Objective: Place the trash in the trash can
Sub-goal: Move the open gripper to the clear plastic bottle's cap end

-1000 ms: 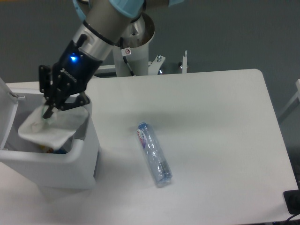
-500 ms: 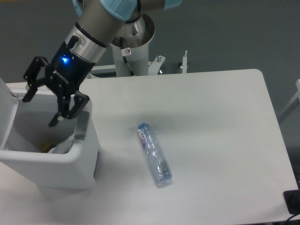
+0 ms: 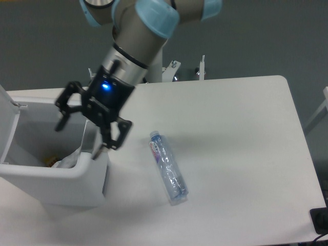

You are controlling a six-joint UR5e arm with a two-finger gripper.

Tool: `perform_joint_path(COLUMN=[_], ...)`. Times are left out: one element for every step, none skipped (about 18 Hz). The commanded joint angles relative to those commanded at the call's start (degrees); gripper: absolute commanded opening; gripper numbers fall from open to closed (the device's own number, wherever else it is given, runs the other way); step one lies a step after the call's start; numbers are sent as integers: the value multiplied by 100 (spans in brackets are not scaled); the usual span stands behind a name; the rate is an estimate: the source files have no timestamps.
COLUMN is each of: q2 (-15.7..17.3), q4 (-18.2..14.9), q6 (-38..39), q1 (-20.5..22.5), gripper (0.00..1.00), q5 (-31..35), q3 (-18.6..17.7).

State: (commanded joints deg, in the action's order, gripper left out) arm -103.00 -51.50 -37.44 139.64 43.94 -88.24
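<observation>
On the white table point(image 3: 230, 128), the trash can point(image 3: 51, 179) stands at the left edge with its lid open, and the wrapper point(image 3: 66, 161) lies inside. The bottle point(image 3: 168, 167) lies near the middle, its long axis running toward the front edge. The gripper point(image 3: 82, 134) hangs over the can's right wall, fingers spread, holding nothing; the bottle lies to its right.

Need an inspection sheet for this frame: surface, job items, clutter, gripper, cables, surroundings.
Surface: white table, bare apart from the items below.
Job items: bottle lying flat on the table, outside the bin; white wrapper inside the trash can, lid open.
Clutter: small yellowish item in the can, unclear.
Gripper: gripper open, empty, over the can's right edge.
Cables: black cable at the arm's base.
Surroundings: grey floor; dark object at bottom right.
</observation>
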Motion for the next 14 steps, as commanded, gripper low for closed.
perform_joint_path(q2=[-122, -263, -430, -518, -615, -746, -843, -940, -1019, -1116, -1204, -1309, -1423, -1485], q4=[-18, -26, -35, -44, -96, -245, -412, -639, -894, -1123, -1299, -1414, -1520, -1538], q6=[0, -9, 9, 17, 87, 245, 272, 281, 281, 281, 281, 290, 342, 430], q1=[114, 220, 317, 326, 327, 327, 327, 327, 344, 353, 353, 353, 353, 353], gripper=[100, 100, 100, 100, 100, 100, 100, 100, 100, 100, 100, 100, 100, 100], q5=[87, 253, 629, 885, 1097, 1342, 1510, 1721, 1932, 2169, 2354, 2503, 2705, 2785], q3=[35, 53, 88, 114, 132, 202, 246, 299, 316, 343, 378, 387, 413, 439])
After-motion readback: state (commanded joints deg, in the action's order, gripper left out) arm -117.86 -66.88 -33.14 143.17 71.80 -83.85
